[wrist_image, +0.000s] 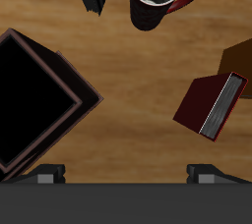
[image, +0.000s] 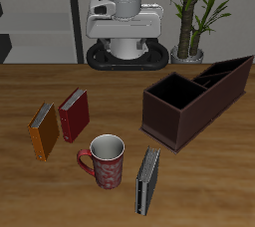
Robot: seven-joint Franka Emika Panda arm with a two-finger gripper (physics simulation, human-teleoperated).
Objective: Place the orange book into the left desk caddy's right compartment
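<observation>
Wrist view: orange book [wrist_image: 243, 59] well outside jaws.

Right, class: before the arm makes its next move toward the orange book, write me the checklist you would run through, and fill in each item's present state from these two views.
1. Orange book free of any grasp: ok, it stands on the table.
2. Room beside it: not ok, the dark red book stands close alongside.
3. Left desk caddy open on top: ok.
4. Its compartments clear: cannot tell, the insides look dark in both views.
5. Mug and dark grey book off the straight path from book to caddy: ok, both are nearer the table's front edge.
6. End effector open: ok, its fingertips are wide apart.
</observation>
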